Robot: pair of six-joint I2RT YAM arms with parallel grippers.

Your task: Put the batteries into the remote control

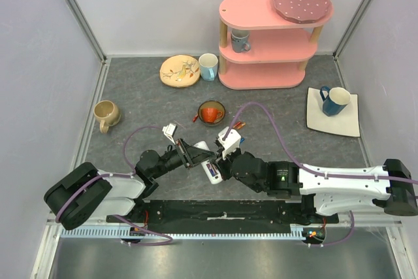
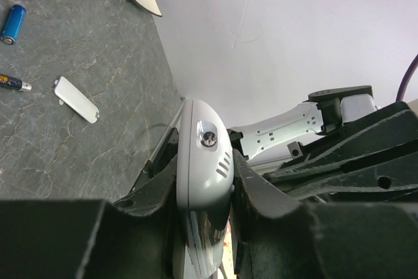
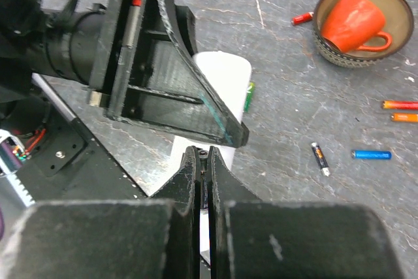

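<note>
Two grippers meet well above the grey table (image 1: 130, 96), near its front edge. The left gripper (image 2: 204, 184) is clamped on the remote control (image 2: 202, 155), its dark fingers (image 2: 163, 187) pressing both long sides of the white casing. Only the rounded end shows in that wrist view, with a small screw and three slots; the rest is cut off between the fingers. From the right wrist, the left gripper's frame hides most of the handset, leaving a white corner visible.

The right gripper (image 3: 204, 161) has its jaws drawn almost together, leaving only a thin slit. A tiny dark round thing sits at the tips, too small to identify.

Several batteries (image 3: 371, 155) lie loose on the table: a blue one, a dark one, two orange ones cut by the frame edge, a red one beside the bowl (image 3: 333, 53) holding an orange mug (image 3: 349, 21), and a green one half hidden against the remote. A white battery cover (image 2: 76, 98) lies flat, apart from the handset.
</note>
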